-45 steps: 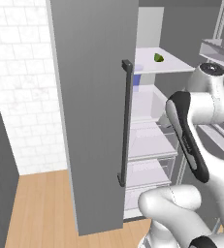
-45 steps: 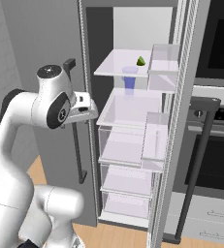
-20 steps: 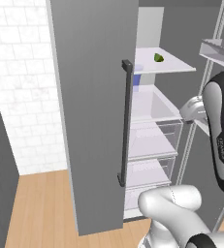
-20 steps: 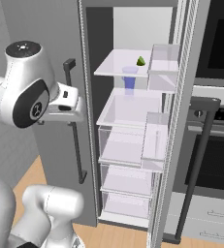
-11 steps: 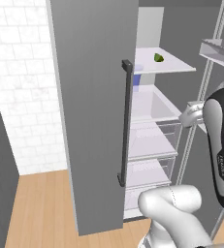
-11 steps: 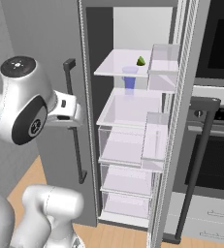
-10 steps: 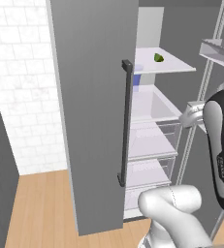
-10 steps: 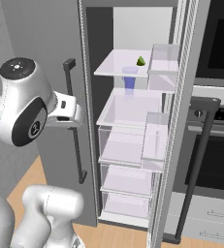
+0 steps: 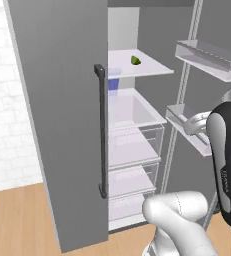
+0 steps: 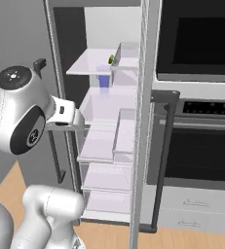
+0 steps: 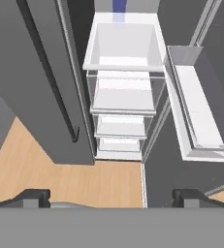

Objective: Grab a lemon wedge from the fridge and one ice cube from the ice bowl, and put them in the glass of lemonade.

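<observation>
Fridge standing with one door swung wide, giving the arm a way in. Tool hanging with jaws wide, holding nothing, aimed down at the drawers. Lemon wedge sitting on the top shelf, well above the tool.

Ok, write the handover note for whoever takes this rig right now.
Gripper: open, empty, looking down into the open fridge.
Lemon wedge: on the top shelf at the back, above a blue cup one shelf down.
Done: fridge door is open.
Left: raise the hand to the top shelf, take the wedge, put it in the lemonade, then add one ice cube.
</observation>
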